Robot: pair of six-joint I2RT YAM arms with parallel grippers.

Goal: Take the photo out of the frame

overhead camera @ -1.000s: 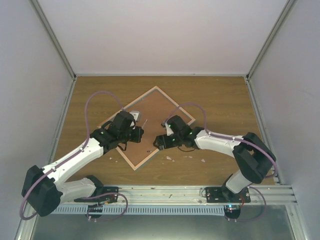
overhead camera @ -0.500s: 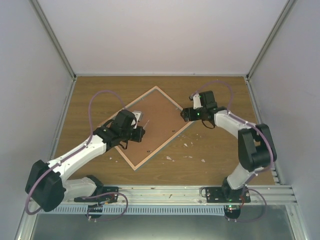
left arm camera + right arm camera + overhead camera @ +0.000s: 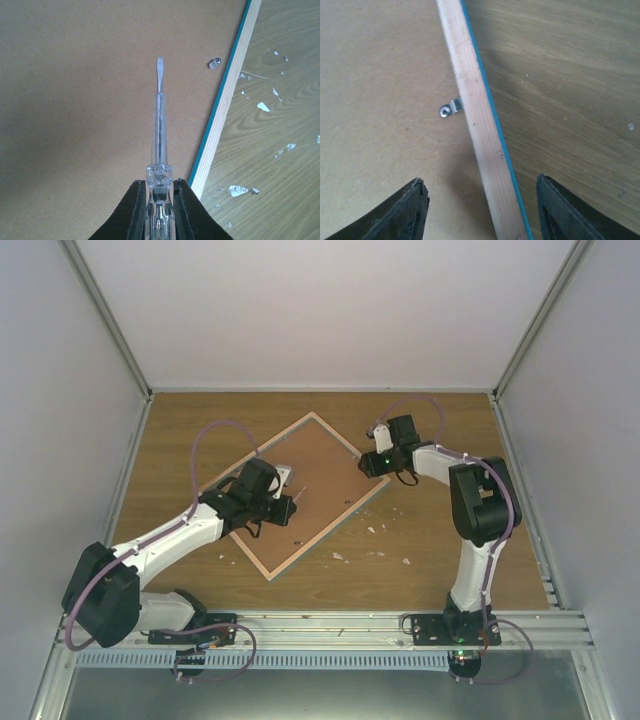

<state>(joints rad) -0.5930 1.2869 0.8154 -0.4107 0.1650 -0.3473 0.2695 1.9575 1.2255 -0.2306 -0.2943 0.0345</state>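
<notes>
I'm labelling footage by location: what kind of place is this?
Probably a robot test cell: plain white walls box in a wooden table, and two arms are bolted to a metal rail.

work surface: a brown wood-grain table [image 3: 450, 430]. enclosure: plain white walls [image 3: 320, 310] stand at the left, far and right sides. a grey metal rail [image 3: 330, 625] runs along the near edge of the table. small pale flakes [image 3: 262, 106] lie scattered on the wood. a screwdriver [image 3: 159, 125] with a clear handle and a flat tip points away from the left wrist camera.
</notes>
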